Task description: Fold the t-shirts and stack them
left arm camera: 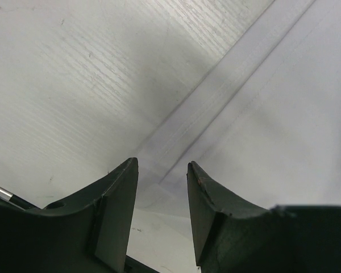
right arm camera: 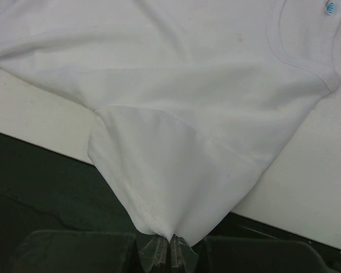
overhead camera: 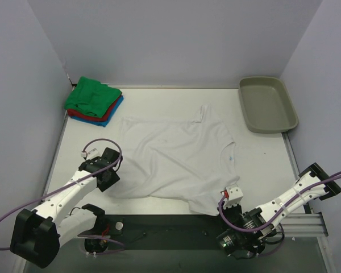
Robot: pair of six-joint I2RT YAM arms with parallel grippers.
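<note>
At table centre, white tee [overhead camera: 176, 159] lies spread flat, not yet folded, right gripper [right arm camera: 170, 255] pinched shut on its near sleeve, left gripper [left arm camera: 162, 170] open astride the hem; green tee [overhead camera: 92, 95], red tee [overhead camera: 75, 114] and blue tee [overhead camera: 107, 120] sit folded and stacked far-left, leaving one.

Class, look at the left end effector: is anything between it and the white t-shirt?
Nothing visible does. The left end effector hangs open directly over the hem of the white t-shirt, with only table beside that edge.
</note>
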